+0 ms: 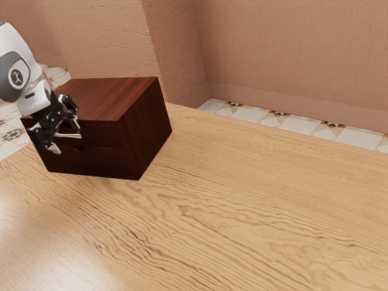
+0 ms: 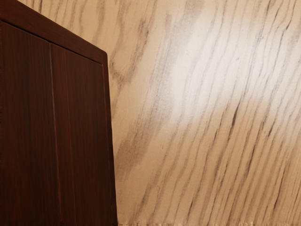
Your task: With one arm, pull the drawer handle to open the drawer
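Note:
A dark brown wooden cabinet stands on the table at the exterior view's left. Its drawer front faces the front left and looks flush with the body. A thin pale handle runs across that front. My gripper hangs right at the handle, its black fingers standing apart, so it reads as open. Whether a finger touches the handle I cannot tell. In the wrist view the cabinet's dark panel, with thin vertical seams, lies close under my hand.
The light oak table stretches wide to the exterior view's right and front. Behind it are pinkish walls and a patterned tile floor. The tabletop grain lies beside the cabinet in the wrist view.

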Controlling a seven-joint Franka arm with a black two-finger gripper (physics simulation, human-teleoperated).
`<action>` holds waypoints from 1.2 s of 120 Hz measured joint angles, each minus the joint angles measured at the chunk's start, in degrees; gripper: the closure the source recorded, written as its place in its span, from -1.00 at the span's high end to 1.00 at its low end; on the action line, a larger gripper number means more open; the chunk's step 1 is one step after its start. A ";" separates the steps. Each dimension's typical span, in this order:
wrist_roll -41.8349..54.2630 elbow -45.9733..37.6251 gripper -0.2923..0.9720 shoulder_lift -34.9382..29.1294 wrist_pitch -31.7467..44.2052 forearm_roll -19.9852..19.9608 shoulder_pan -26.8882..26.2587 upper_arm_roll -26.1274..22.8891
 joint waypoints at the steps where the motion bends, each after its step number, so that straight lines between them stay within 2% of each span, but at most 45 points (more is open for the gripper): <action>1: 0.05 0.05 0.54 0.00 0.01 0.00 0.08 0.01; 35: 1.40 0.50 0.54 0.01 -0.17 -0.26 2.30 0.42; 92: 2.56 4.63 0.53 4.84 -0.02 -1.62 4.11 0.34; 136: 2.93 4.71 0.28 4.93 -0.23 -1.45 4.13 0.51; 144: 3.01 4.59 0.30 4.93 -0.23 -1.42 4.13 0.52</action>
